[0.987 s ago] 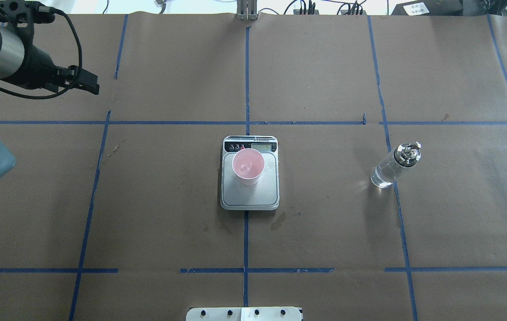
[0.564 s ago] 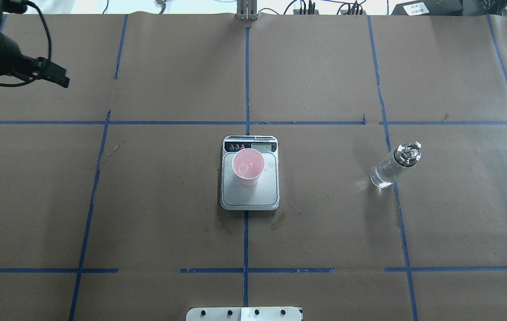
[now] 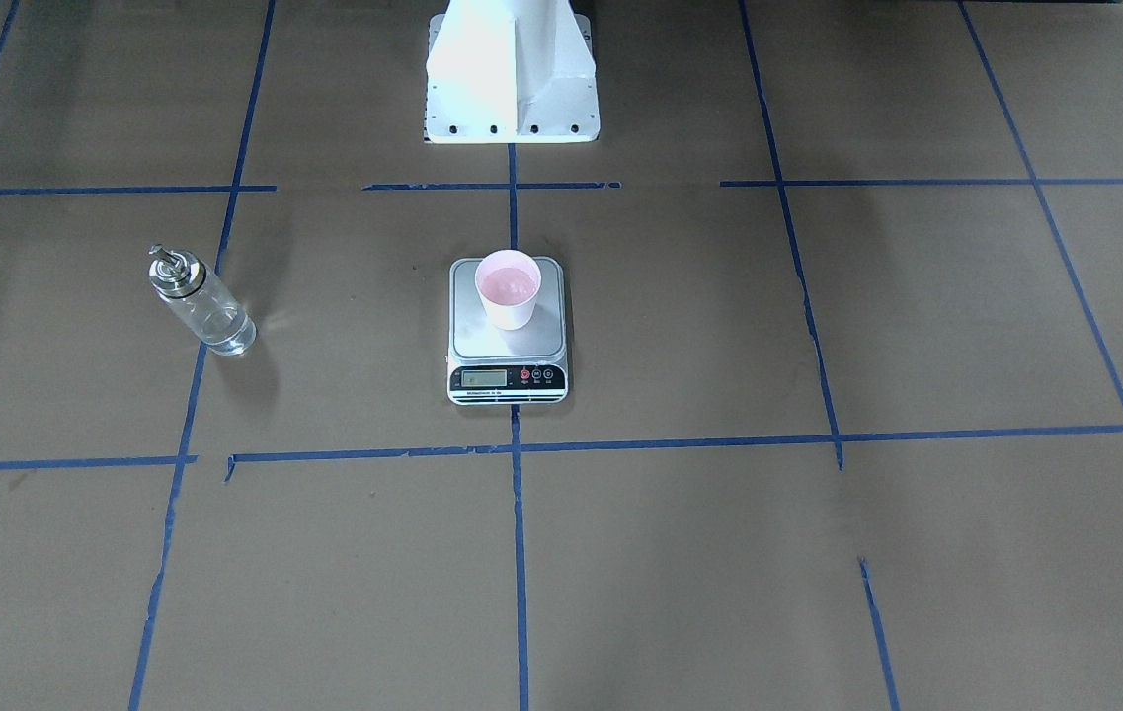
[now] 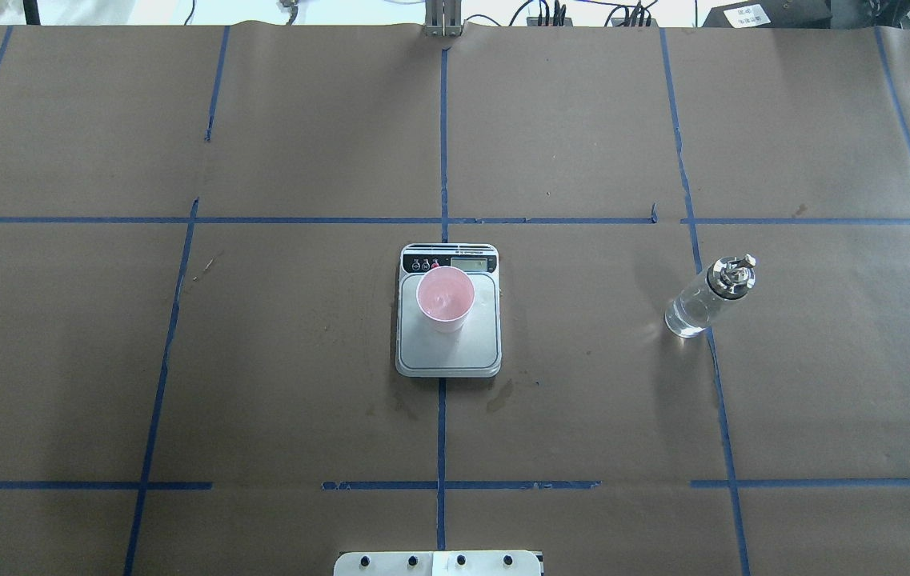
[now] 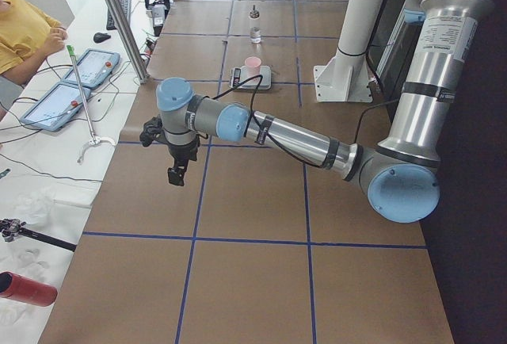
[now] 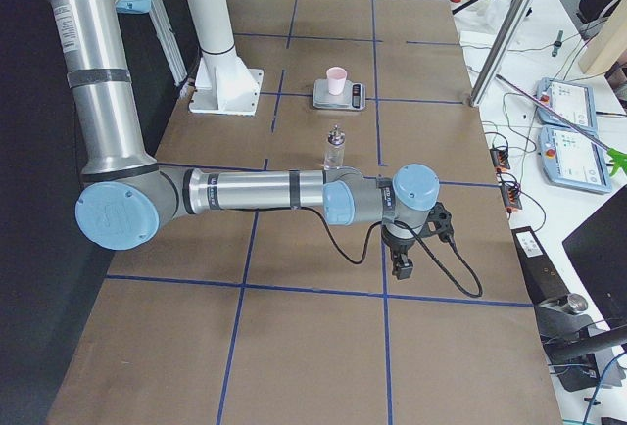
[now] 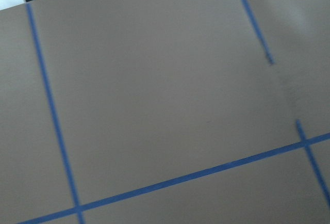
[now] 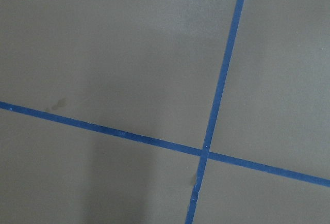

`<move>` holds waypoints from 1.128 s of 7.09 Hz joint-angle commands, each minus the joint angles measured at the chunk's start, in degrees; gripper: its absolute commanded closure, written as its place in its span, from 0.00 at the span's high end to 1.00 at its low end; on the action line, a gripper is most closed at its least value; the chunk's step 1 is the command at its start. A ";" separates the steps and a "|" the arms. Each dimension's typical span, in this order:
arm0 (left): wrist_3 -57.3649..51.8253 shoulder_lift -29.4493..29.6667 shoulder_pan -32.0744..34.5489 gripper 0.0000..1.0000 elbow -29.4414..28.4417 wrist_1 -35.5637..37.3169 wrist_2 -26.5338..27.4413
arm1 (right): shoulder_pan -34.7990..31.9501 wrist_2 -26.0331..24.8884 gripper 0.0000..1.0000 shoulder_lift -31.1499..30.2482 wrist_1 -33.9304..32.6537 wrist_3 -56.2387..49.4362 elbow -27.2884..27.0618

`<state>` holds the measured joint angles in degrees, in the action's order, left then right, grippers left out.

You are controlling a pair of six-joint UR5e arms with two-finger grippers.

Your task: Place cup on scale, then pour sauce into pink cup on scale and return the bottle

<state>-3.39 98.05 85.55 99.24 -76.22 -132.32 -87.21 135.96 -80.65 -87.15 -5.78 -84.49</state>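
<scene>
The pink cup [image 4: 445, 298] stands upright on the far half of the scale's steel platform [image 4: 448, 352], at the table's middle; it also shows in the front view [image 3: 508, 288]. Its inside looks glossy. The glass bottle [image 4: 707, 300] with clear sauce and a metal spout stands upright, free, to the scale's right. My left gripper [image 5: 176, 173] hangs over the table's left end and shows only in the left side view. My right gripper [image 6: 402, 266] hangs near the right end, past the bottle [image 6: 335, 148]. I cannot tell whether either is open or shut.
The table is covered in brown paper with blue tape lines [image 4: 442, 136]. The robot's white base [image 3: 512, 89] stands at the near edge. Operator tablets [image 5: 55, 102] and a metal post [image 5: 119, 19] stand beyond the far edge. Both wrist views show paper and tape, the left one also the table's edge and a white surface with a black post beyond it.
My left arm has drawn back to the left and out of the overhead view. The cup, scale and bottle have not moved.
</scene>
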 commanded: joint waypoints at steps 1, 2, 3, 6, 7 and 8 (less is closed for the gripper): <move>-0.75 -4.27 -0.30 1.00 1.39 -0.84 -3.01 | -0.06 1.58 1.00 -5.60 0.31 0.32 -2.15; -0.57 -4.36 -0.39 1.00 1.13 -1.65 -4.69 | -0.06 1.24 1.00 -8.87 0.48 2.59 -4.61; -0.74 -4.70 -0.39 1.00 -1.13 -1.83 -4.79 | -0.06 1.15 1.00 -9.17 1.27 3.39 -7.42; -0.66 -2.35 0.14 1.00 -3.88 -9.63 -3.57 | 0.11 1.94 1.00 -5.42 -3.43 6.12 -9.81; -0.92 -2.16 0.14 1.00 -4.05 -9.83 -0.34 | 0.29 0.98 1.00 -4.43 -6.60 5.95 -10.78; -0.66 -1.99 0.14 1.00 -3.71 -9.83 -0.14 | 0.55 0.89 1.00 -3.99 -6.63 5.78 -9.92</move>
<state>-4.16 95.66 85.66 95.39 -85.58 -133.67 -86.92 137.19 -85.63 -92.37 0.07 -94.68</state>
